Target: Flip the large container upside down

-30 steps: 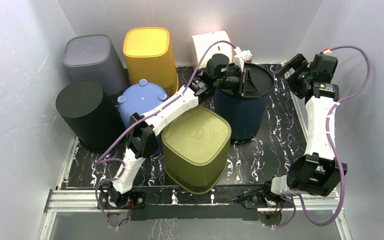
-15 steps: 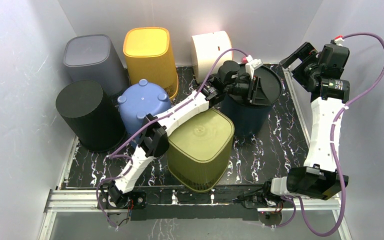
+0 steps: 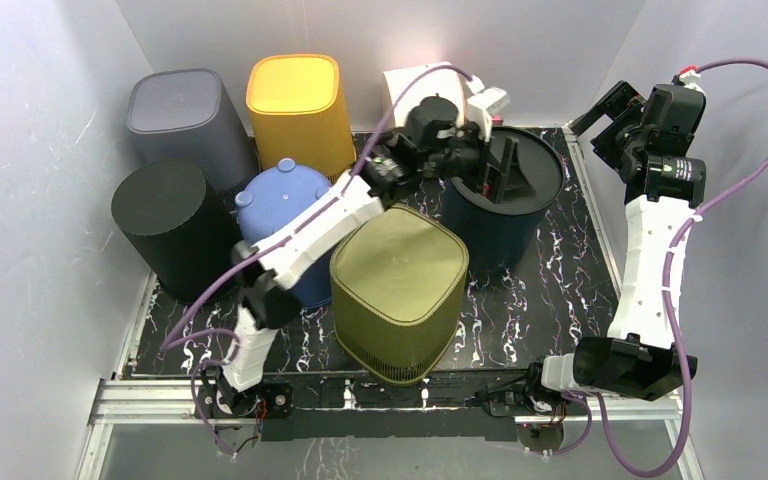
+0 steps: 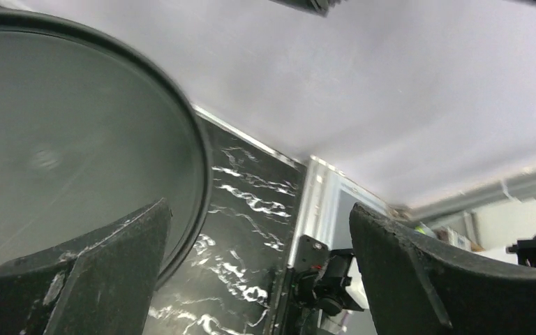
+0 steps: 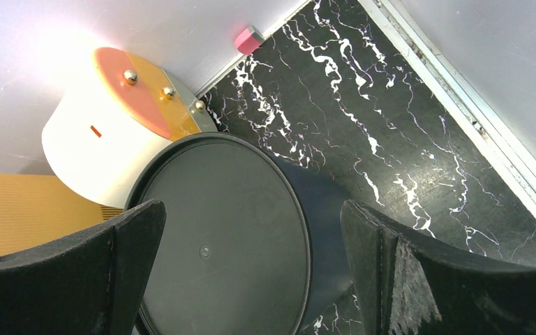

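Large container [image 3: 492, 238]: round, smooth, dark plastic; set on the black marbled table [image 3: 550, 275] at back right, flat disc face uppermost.
Left gripper [image 4: 258, 209]: held spread just above that face.
Right gripper [image 5: 251, 209]: held spread, well apart from it.

The top camera looks steeply down from behind the arms, whose bases sit at 6 o'clock, with the navy container [image 3: 505, 230] at 1 o'clock. The left wrist camera skims close over its flat top [image 4: 63, 153] at 9 o'clock. The right wrist camera sees the same top [image 5: 223, 230] from higher, at 7 o'clock.
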